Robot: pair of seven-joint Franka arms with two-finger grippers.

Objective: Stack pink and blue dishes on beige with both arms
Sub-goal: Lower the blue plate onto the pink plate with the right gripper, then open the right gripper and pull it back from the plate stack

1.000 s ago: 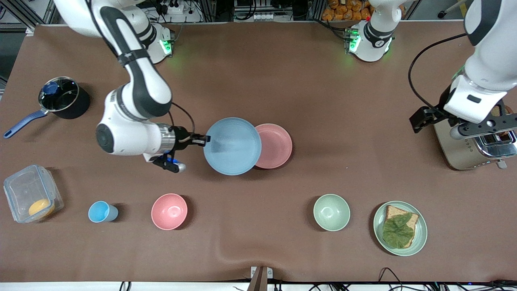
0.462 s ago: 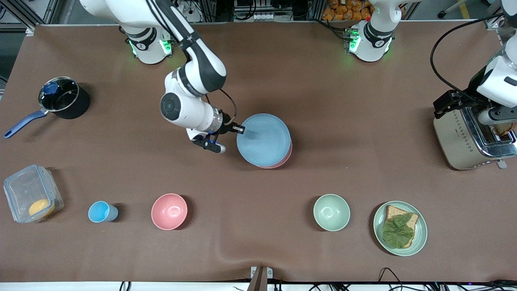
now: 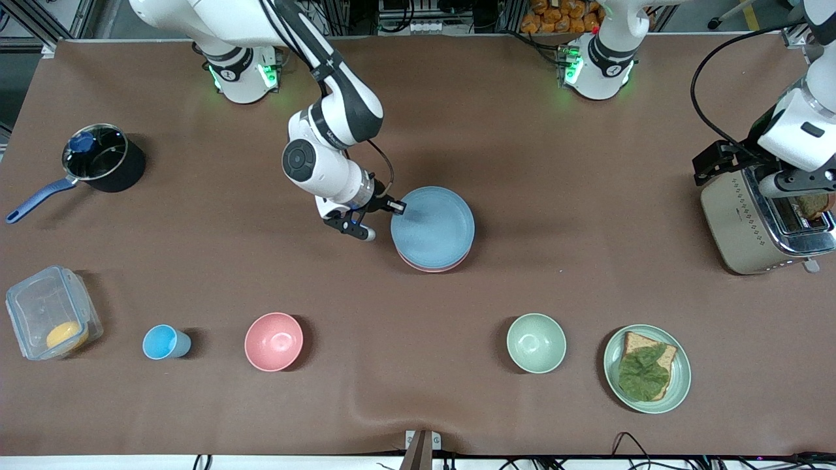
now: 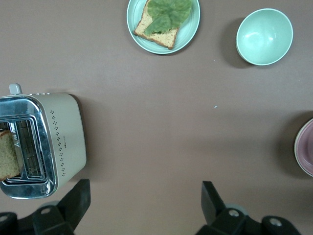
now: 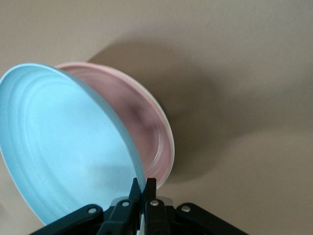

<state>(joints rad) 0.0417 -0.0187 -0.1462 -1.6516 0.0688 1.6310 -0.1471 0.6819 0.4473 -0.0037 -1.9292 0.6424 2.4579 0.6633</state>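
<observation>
The pale blue plate [image 3: 434, 225] [image 5: 63, 147] is tilted over the pale pink plate [image 3: 434, 267] [image 5: 142, 122], covering nearly all of it at mid-table. My right gripper [image 3: 395, 207] [image 5: 143, 183] is shut on the blue plate's rim at the side toward the right arm's end. Only a thin cream edge [image 5: 169, 134] peeks out under the pink plate; the beige plate is otherwise hidden. The pink plate [image 4: 305, 147] shows partly in the left wrist view. Open and holding nothing, my left gripper [image 3: 793, 189] [image 4: 142, 205] hangs over the toaster.
A toaster [image 3: 751, 222] [image 4: 44, 142] holding bread stands at the left arm's end. Nearer the front camera sit a green plate with bread and leaf [image 3: 646, 369], a green bowl [image 3: 536, 343], a pink bowl [image 3: 273, 341], a blue cup [image 3: 163, 342] and a plastic box [image 3: 49, 313]. A dark pot [image 3: 98, 156] stands at the right arm's end.
My right gripper carried the blue plate toward the left arm's end until it covers the pink plate, and came lower. The left arm shifted slightly over the toaster.
</observation>
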